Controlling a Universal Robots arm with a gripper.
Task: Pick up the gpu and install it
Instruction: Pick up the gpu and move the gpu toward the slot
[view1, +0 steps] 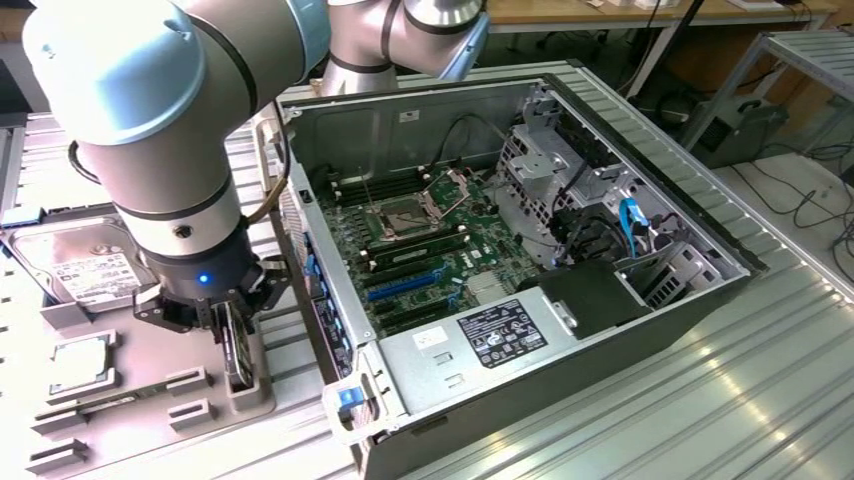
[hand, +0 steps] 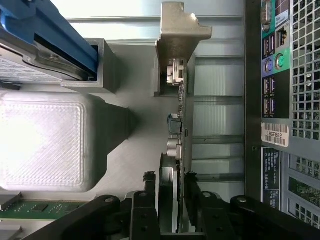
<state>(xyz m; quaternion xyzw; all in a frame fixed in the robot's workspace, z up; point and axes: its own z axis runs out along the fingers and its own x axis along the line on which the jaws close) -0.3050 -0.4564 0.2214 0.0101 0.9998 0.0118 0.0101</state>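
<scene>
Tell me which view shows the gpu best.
The wrist view: the gpu is close, edge-on, its bracket and connectors plain. The exterior view gives a sliver of the gpu standing under the gripper, beside the computer case.

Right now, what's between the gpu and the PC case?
Only bare ribbed table. The wrist view shows that strip clear from the gpu to the case rear panel.

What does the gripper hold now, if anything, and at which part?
It cannot be told: the gripper sits astride the upper edge of the gpu, which stands on edge in its grey holder.
</scene>
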